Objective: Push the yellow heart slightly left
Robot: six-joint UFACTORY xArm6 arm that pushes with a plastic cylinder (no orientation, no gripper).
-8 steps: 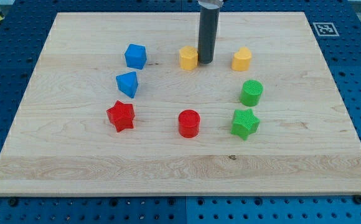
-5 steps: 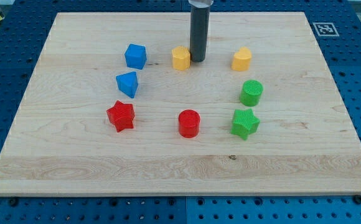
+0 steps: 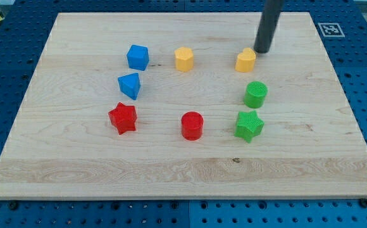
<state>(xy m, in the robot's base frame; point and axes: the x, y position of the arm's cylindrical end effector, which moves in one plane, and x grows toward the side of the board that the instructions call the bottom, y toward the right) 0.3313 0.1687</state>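
Two yellow blocks lie near the view's top. The right one [image 3: 245,61] looks like the yellow heart; the left one [image 3: 183,59] looks like a hexagon. My tip [image 3: 263,51] stands just to the upper right of the yellow heart, very close to its edge; I cannot tell whether it touches. The dark rod leans up and out of the view's top.
A blue cube [image 3: 137,57] and a blue wedge-like block [image 3: 130,85] are at the left. A red star [image 3: 123,118] and a red cylinder [image 3: 192,125] are lower down. A green cylinder [image 3: 255,94] and a green star [image 3: 248,125] sit below the heart.
The left yellow block has been pushed a little to the left. My tip then left it and moved right, to the upper right of the yellow heart.
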